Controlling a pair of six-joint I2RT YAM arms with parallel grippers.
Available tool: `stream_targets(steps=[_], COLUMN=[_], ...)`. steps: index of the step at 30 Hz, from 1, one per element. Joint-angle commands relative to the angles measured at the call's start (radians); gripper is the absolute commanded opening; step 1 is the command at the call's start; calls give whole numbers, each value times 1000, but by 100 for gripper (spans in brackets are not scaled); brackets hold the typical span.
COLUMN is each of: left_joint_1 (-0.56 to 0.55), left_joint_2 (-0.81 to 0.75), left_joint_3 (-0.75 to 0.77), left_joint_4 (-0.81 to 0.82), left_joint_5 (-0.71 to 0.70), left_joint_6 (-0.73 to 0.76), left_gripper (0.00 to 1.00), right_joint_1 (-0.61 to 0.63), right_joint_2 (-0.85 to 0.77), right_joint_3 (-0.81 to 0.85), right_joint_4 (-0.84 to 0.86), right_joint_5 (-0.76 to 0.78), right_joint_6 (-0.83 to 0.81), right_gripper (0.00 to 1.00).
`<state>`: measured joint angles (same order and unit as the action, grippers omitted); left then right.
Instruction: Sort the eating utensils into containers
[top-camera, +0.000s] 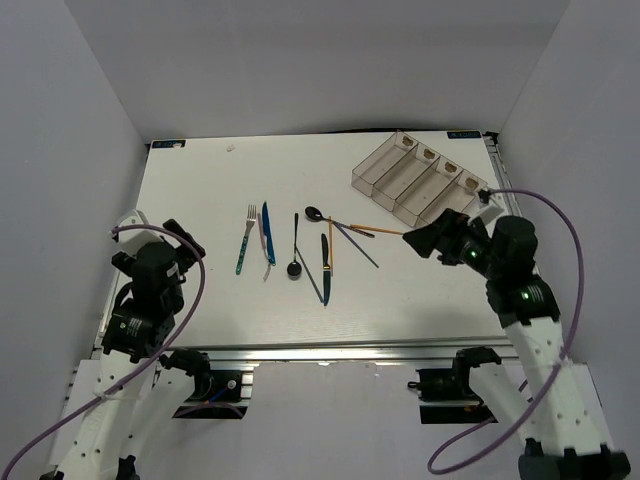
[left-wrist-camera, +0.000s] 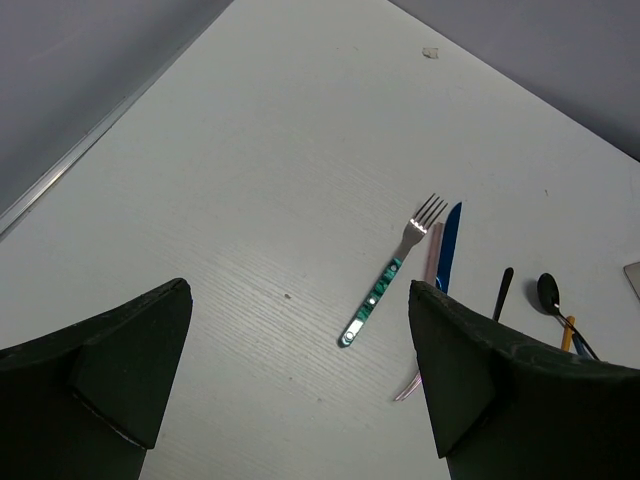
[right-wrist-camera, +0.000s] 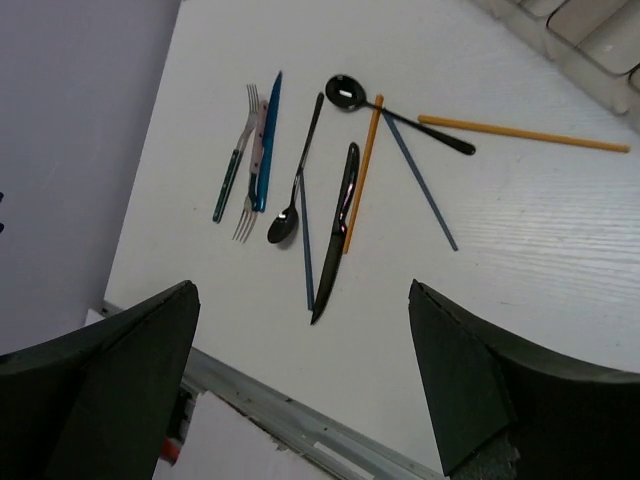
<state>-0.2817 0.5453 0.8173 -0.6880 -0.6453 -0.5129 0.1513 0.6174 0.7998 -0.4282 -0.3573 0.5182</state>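
The eating utensils lie spread over the middle of the white table. At the left are a teal-handled fork (top-camera: 244, 240) (left-wrist-camera: 392, 275) (right-wrist-camera: 231, 172), a pale pink fork (right-wrist-camera: 250, 190) and a blue knife (top-camera: 268, 235) (left-wrist-camera: 449, 250) (right-wrist-camera: 268, 140). To their right lie two black spoons (top-camera: 294, 268) (right-wrist-camera: 283, 226), a dark knife (top-camera: 326, 267) (right-wrist-camera: 338, 225), orange chopsticks (top-camera: 331, 243) (right-wrist-camera: 523, 133) and grey chopsticks (right-wrist-camera: 420, 168). The containers (top-camera: 420, 180) stand at the back right. My left gripper (top-camera: 188, 243) (left-wrist-camera: 300, 380) hovers open left of the forks. My right gripper (top-camera: 430, 240) (right-wrist-camera: 300, 390) is open, right of the chopsticks.
The metal rail of the table's near edge (right-wrist-camera: 300, 420) runs below the right gripper. Grey walls close in the table on the left, back and right. A small pale speck (left-wrist-camera: 430, 53) lies near the back left.
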Motion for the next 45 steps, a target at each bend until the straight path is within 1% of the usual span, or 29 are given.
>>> stream_targets(steps=[1,2,3,4,5,6,7,8,9,10,11,12,13,14,15,16,17,18,19,21,22,24,31,36,41,45], left_joint_1=[-5,-4,-4,-4,-4,-4,-4,-4,-4,-4,-4,-4,-4,-4,-4,-4,-4,-4,-4,-4,-5,-5,-5,-5,-5,-7], left_joint_2=[21,24,25,28,41,48,56,71,77,85,94,99,100,102,99,99,96,94,96,94,93,88,88,93,93,97], left_joint_3=[-7,-10,-12,-13,-12,-10,-10,-10,-7,-9,-7,-7,-7,-6,-9,-7,-9,-9,-12,-13,-12,-12,-15,-17,-18,-18], left_joint_4=[22,27,30,31,31,30,30,28,28,28,27,25,27,28,30,30,31,31,33,33,33,36,42,44,45,47], left_joint_5=[19,22,32,35,36,35,35,39,41,42,41,44,45,49,50,53,53,55,56,64,64,65,84,93,96,102], left_joint_6=[8,10,11,14,14,14,14,16,16,17,16,16,17,17,19,19,19,19,20,20,20,22,27,30,30,33], left_gripper=[98,98,98,98,98,98,98,98,98,98,98,98,98,98,98,98,98,98,98,98,98,98,98,98,98,98], right_joint_1=[45,72,103,184,239,351,399,442,480,546,577,624,648,668,691,697,700,702,702,703,703,705,705,705,708,718], right_joint_2=[157,229,266,300,382,430,524,574,625,721,767,815,908,953,1000,1092,1134,1178,1252,1330,1347,1383,1452,1464,1481,1510], right_joint_3=[5,27,36,48,70,125,154,188,255,291,327,401,441,478,555,596,633,671,738,792,826,842,872,863,865,875], right_joint_4=[137,141,160,160,151,137,108,91,69,27,2,-19,-65,-84,-99,-136,-148,-162,-178,-211,-216,-216,-216,-208,-181,-182], right_joint_5=[-97,-30,4,42,166,238,303,425,485,542,634,682,717,771,787,797,794,787,788,805,817,822,816,813,770,773], right_joint_6=[94,100,109,118,115,109,105,91,89,88,91,94,95,95,95,94,85,80,80,89,89,92,89,86,65,63], right_gripper=[89,89,89,89,89,89,89,89,89,89,89,89,88,84,82,77,62,56,55,57,57,58,56,53,48,47])
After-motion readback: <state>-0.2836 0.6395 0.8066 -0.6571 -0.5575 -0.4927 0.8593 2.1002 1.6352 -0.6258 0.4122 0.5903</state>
